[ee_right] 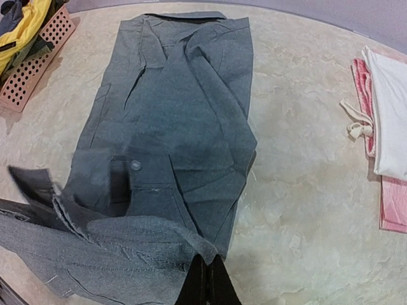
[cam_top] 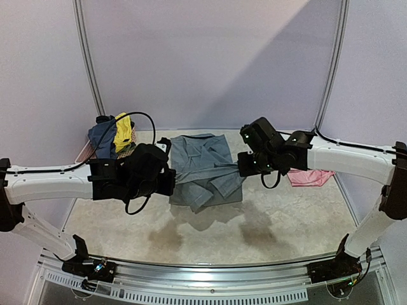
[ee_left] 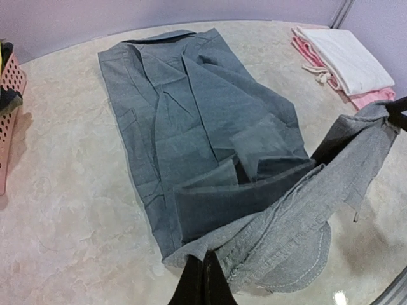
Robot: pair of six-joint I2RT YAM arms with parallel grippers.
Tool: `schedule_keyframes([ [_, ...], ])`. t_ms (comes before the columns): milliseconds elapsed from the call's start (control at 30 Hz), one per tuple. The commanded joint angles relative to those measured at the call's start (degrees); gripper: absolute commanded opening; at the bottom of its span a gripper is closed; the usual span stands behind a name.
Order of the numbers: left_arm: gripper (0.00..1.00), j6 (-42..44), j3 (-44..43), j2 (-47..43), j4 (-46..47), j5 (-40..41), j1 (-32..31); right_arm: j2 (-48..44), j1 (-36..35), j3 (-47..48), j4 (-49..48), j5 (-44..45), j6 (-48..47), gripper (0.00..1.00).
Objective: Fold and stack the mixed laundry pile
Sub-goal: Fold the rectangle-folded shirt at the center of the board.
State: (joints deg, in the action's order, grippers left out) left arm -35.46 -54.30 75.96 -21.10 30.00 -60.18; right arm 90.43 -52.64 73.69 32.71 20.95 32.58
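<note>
A grey garment (cam_top: 205,164) from the mixed laundry pile lies spread in the middle of the table, its far part flat. Its near edge is lifted and stretched between my two grippers. My left gripper (ee_left: 205,255) is shut on one corner of that raised edge (ee_left: 299,235). Pinching the other corner is my right gripper (ee_right: 206,260), with the grey garment (ee_right: 172,121) flat beyond it. In the top view the left gripper (cam_top: 170,182) and right gripper (cam_top: 242,165) hang at the garment's two sides. A yellow garment (cam_top: 123,134) and a navy one (cam_top: 102,136) sit in the basket.
The pink lattice basket (cam_top: 84,151) stands at the back left, and its wall (ee_right: 39,62) shows in the right wrist view. A folded white piece (ee_left: 348,58) lies on a folded pink piece (ee_left: 372,97) at the right, seen from above as a pink stack (cam_top: 310,177).
</note>
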Motion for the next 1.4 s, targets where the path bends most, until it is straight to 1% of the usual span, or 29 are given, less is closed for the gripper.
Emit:
schedule_keyframes([
  [0, 0.00, 3.54, -3.43, 3.43, -2.17, -0.62, 5.05, 4.97, 3.71, 6.26, 0.13, -0.74, -4.67, 0.00],
  [167, 0.00, 4.50, -5.28, 7.76, -0.70, -3.82, 9.80, 11.58, 6.18, 13.46, 0.84, -1.61, -7.35, 0.00],
  [400, 0.00, 5.80, -7.26, 14.60, 2.64, -7.63, 15.95, 18.90, 10.04, 17.84, -0.81, -3.75, -8.68, 0.00],
  [567, 0.00, 5.94, -8.19, 18.60, 4.65, -9.24, 18.70, 23.76, 11.44, 21.12, -1.41, -5.20, -10.40, 0.00],
  [700, 0.00, 6.33, -9.18, 21.61, 5.42, -10.42, 20.08, 27.20, 12.23, 23.07, -1.37, -5.65, -10.90, 0.00],
  [1067, 0.00, 7.03, -12.28, 28.79, 6.08, -11.18, 22.33, 32.86, 13.59, 25.99, -1.91, -6.18, -10.87, 0.00],
  [1367, 0.00, 6.45, -13.31, 33.02, 5.96, -9.40, 23.64, 37.18, 14.76, 28.03, -2.01, -7.04, -10.65, 0.00],
])
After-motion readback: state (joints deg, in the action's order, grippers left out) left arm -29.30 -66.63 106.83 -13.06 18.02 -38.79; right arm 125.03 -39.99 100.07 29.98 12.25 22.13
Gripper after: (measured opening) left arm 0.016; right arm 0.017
